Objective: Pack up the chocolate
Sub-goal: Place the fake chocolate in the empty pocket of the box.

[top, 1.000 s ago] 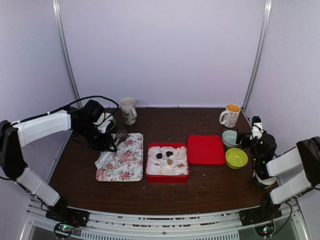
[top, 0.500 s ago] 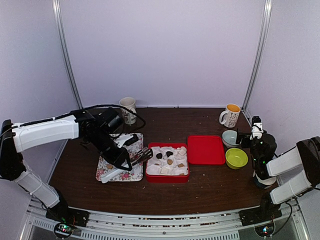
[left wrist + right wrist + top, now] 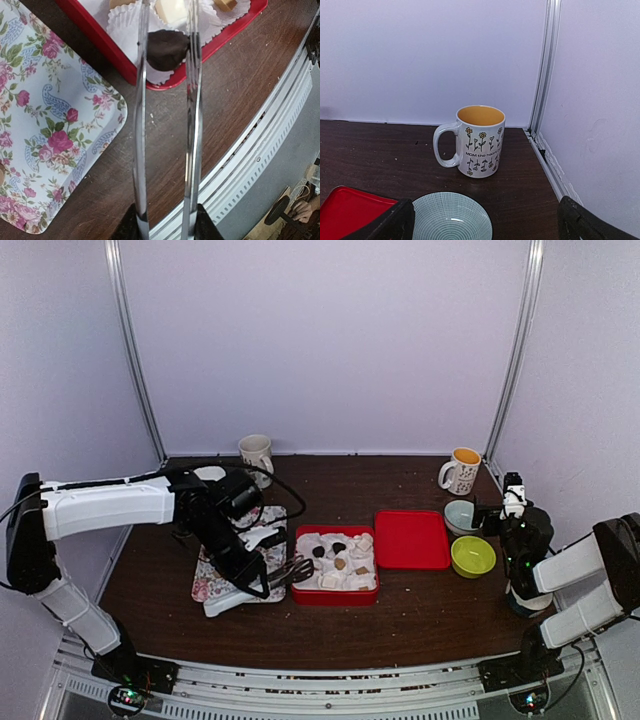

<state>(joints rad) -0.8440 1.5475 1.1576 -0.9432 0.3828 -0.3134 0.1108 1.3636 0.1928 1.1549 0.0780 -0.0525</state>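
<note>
My left gripper (image 3: 166, 227) is partly closed, its jaws clamped on the handle end of the tongs (image 3: 191, 125). The two metal arms run straight out ahead of the jaws. At their far tips they pinch one dark chocolate piece (image 3: 167, 49), which touches both arms. It sits over a white paper cup (image 3: 125, 35) in the near corner of the red box (image 3: 95, 40); I cannot tell whether it is lifted or resting on the paper. Further ahead of the tips, more chocolate pieces (image 3: 340, 563) lie in the box, dark and tan. The flowered tray (image 3: 50, 125) lies to the left of the tongs, just beside the box.

My right gripper (image 3: 486, 204) is spread wide and holds nothing. A teal bowl (image 3: 452, 220) sits between its fingers, and a flower-printed mug (image 3: 480, 140) stands beyond.
</note>
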